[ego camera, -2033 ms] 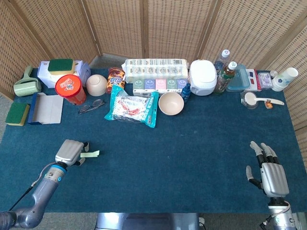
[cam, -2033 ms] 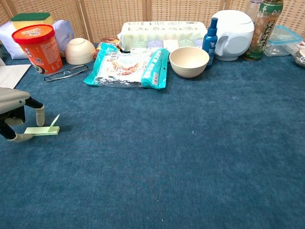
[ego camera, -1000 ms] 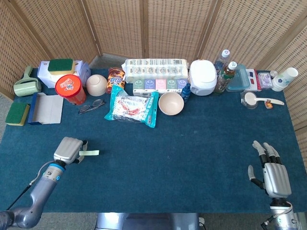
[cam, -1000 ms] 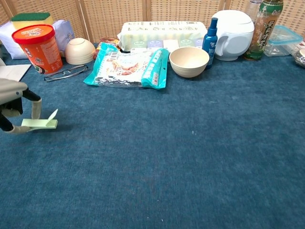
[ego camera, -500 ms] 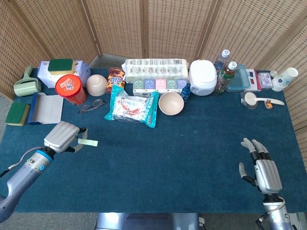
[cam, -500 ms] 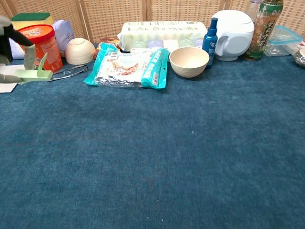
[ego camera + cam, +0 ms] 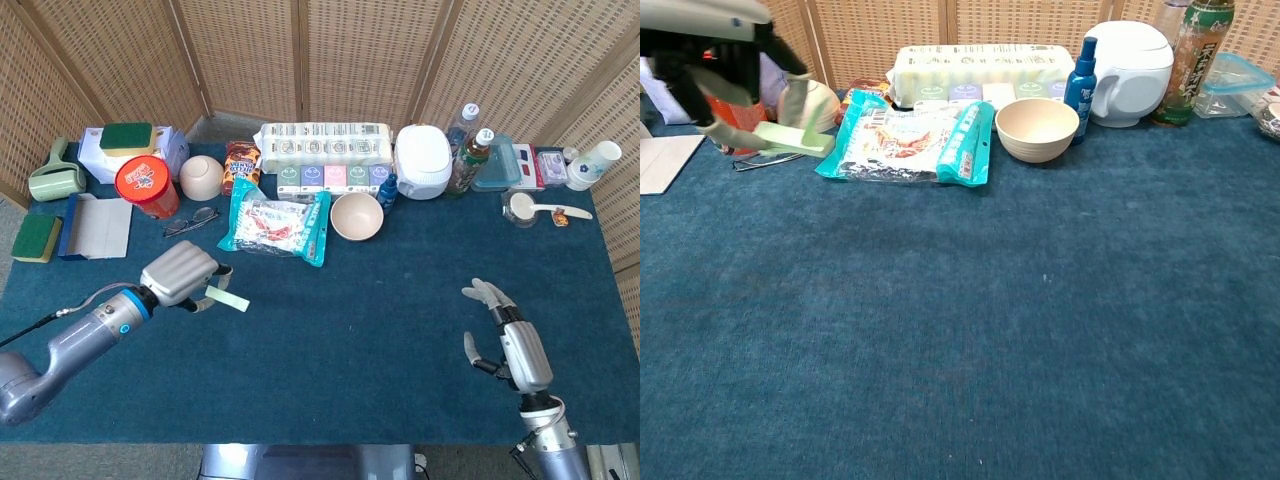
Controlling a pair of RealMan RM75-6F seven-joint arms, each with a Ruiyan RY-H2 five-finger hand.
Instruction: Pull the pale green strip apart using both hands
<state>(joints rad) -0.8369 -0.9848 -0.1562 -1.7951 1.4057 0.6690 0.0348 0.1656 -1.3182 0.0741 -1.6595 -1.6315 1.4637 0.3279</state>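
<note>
My left hand (image 7: 180, 275) pinches one end of the pale green strip (image 7: 227, 298), lifted above the blue table left of centre. In the chest view the same hand (image 7: 715, 55) shows at the top left, with the strip (image 7: 790, 138) sticking out to the right of its fingers. My right hand (image 7: 508, 344) hovers over the right side of the table with its fingers spread, holding nothing, far from the strip. The chest view does not show the right hand.
At the back stand a red tub (image 7: 146, 186), a small bowl (image 7: 200, 176), glasses (image 7: 190, 221), a teal snack bag (image 7: 276, 225), a beige bowl (image 7: 356, 216), a white cooker (image 7: 423, 161) and bottles (image 7: 472, 158). A notebook (image 7: 97, 226) and sponge (image 7: 36, 238) lie at the far left.
My left hand has lifted the strip off the table and carried it right, toward the centre. My right hand has moved up and inward from the near right edge.
</note>
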